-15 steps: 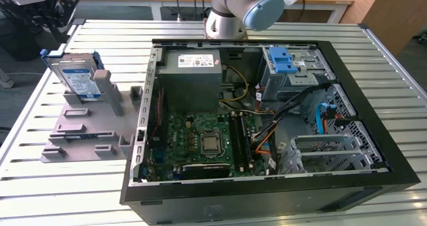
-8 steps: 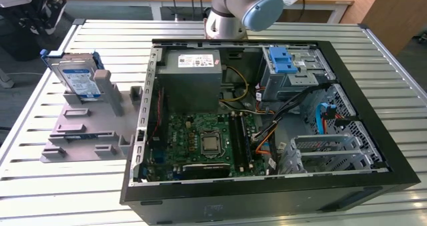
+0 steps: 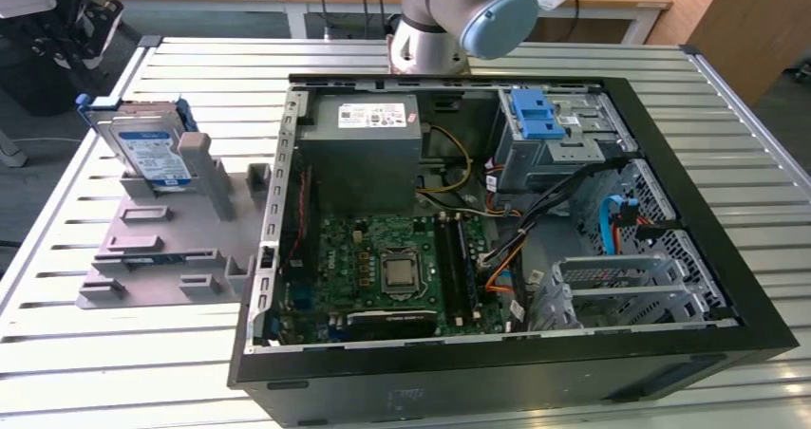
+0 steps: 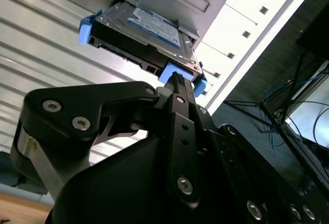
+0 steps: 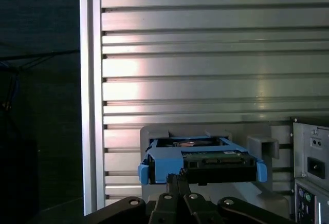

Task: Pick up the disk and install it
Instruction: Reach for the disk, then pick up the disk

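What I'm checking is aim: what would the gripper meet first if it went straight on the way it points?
Probably the disk, at its blue-framed near edge, where it stands in the grey holder; the gap from the gripper is unclear.

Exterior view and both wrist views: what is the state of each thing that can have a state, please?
disk: standing on edge in the grey holder, not yet installed.
gripper: shut, holding nothing, aimed at the disk.
computer case: lying on its side, open, side panel off.
processor: bare, no cooler on it.
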`<state>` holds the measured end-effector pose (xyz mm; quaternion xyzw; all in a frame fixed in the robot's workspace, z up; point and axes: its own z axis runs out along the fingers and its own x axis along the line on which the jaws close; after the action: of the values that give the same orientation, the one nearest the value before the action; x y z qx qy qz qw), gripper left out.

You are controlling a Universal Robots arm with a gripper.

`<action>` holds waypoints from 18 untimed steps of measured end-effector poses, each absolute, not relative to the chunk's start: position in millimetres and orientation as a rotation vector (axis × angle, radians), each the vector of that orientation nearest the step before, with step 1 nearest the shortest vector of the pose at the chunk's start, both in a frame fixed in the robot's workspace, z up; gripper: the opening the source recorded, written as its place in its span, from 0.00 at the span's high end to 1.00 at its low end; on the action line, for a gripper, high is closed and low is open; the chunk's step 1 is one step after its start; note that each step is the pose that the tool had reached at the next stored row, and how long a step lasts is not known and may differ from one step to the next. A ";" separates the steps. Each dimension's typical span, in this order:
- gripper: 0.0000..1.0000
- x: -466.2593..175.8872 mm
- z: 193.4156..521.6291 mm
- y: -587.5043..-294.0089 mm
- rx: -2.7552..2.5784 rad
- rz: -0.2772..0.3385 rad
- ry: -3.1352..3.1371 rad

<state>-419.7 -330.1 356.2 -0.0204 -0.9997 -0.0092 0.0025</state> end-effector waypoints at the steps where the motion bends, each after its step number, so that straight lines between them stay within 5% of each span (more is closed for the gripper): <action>1: 0.89 -419.7 356.2 -330.1 -0.064 -0.029 -3.136; 18: 0.89 -419.7 355.7 -330.2 -0.026 -0.028 -3.136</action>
<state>-419.7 -330.2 355.7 -0.0082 -0.9999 -0.0090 0.0025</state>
